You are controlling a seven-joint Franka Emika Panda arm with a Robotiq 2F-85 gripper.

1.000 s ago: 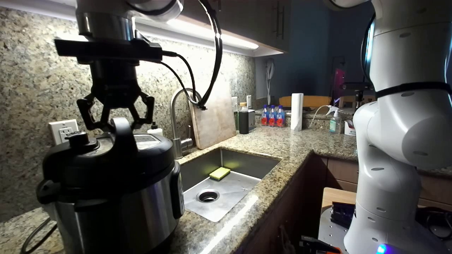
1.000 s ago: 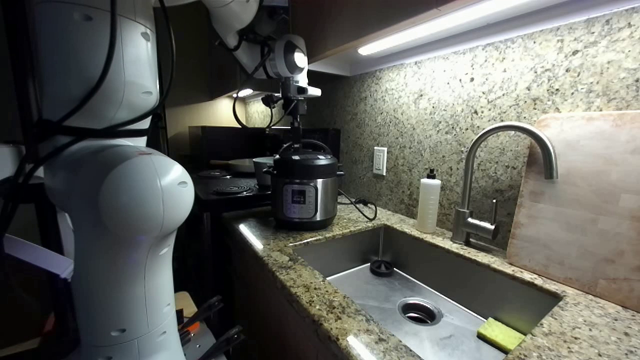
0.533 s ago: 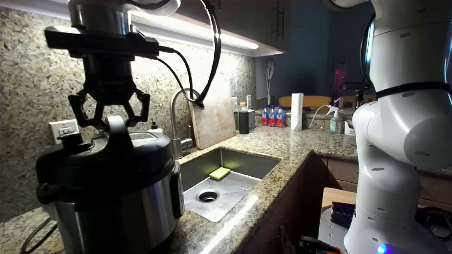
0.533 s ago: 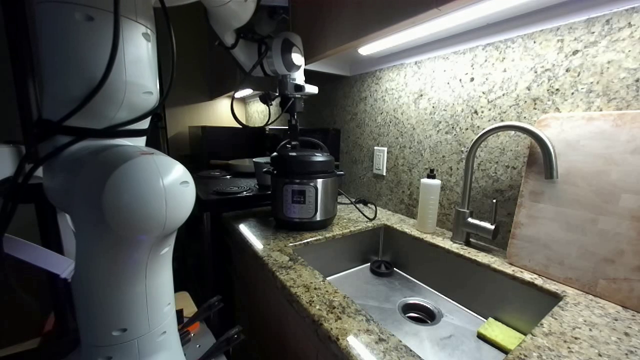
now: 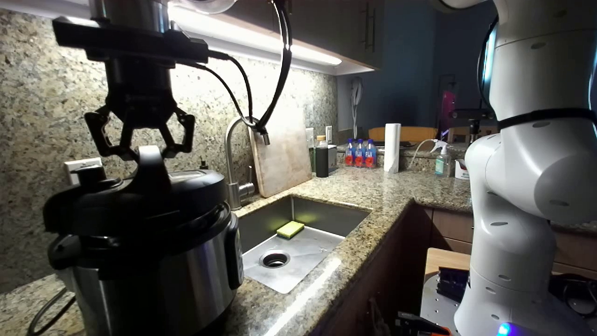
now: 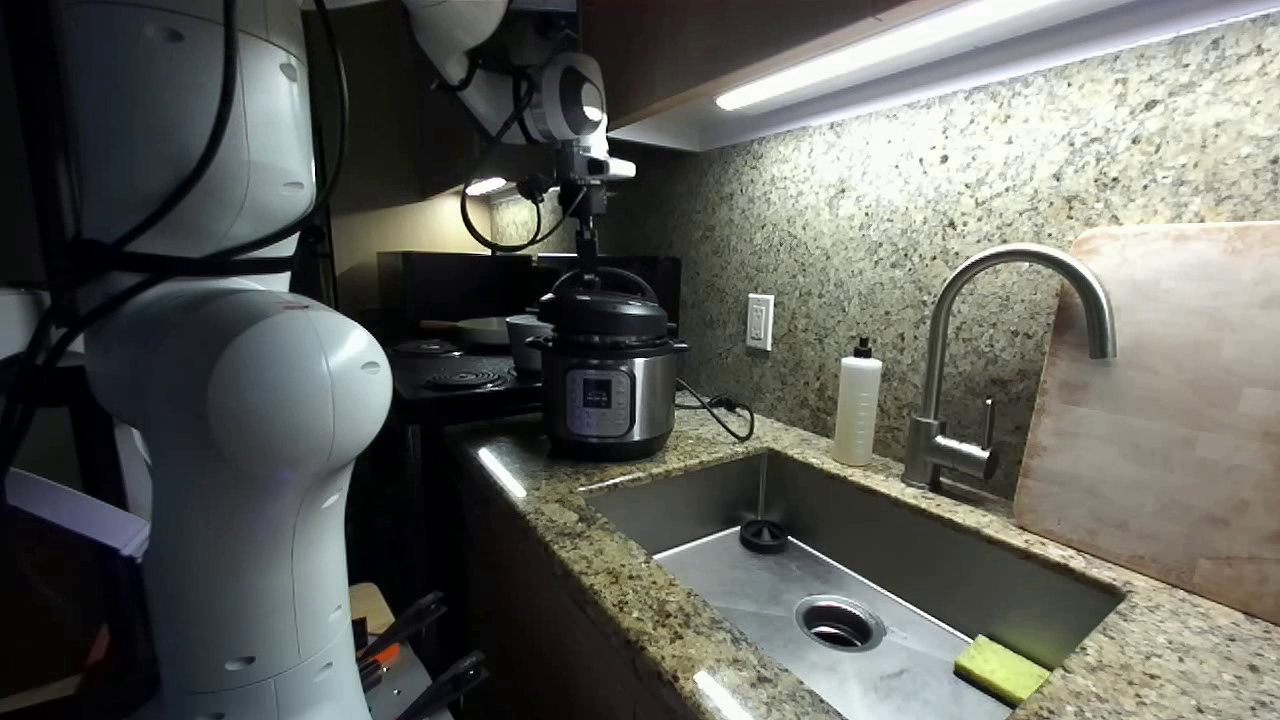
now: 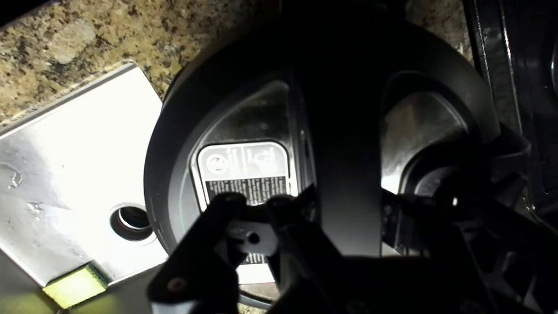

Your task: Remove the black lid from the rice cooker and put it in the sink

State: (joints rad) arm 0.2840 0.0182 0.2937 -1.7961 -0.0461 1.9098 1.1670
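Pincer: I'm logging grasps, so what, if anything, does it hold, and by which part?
The pincer holds the black lid by its raised top handle, gripped from both sides.

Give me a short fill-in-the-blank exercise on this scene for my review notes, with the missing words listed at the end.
The black jointed pincer is closed on the arched ____ of the round, domed black lid.
The yellow, block-shaped sponge lies ____ the rectangular stainless steel sink, not beside it.
The translucent white plastic bottle near the curved steel faucet has a ____ top.
Near the white, cylindrical paper towel roll stand ____ upright blue-and-red plastic bottles.
Missing words: handle; inside; black; three.
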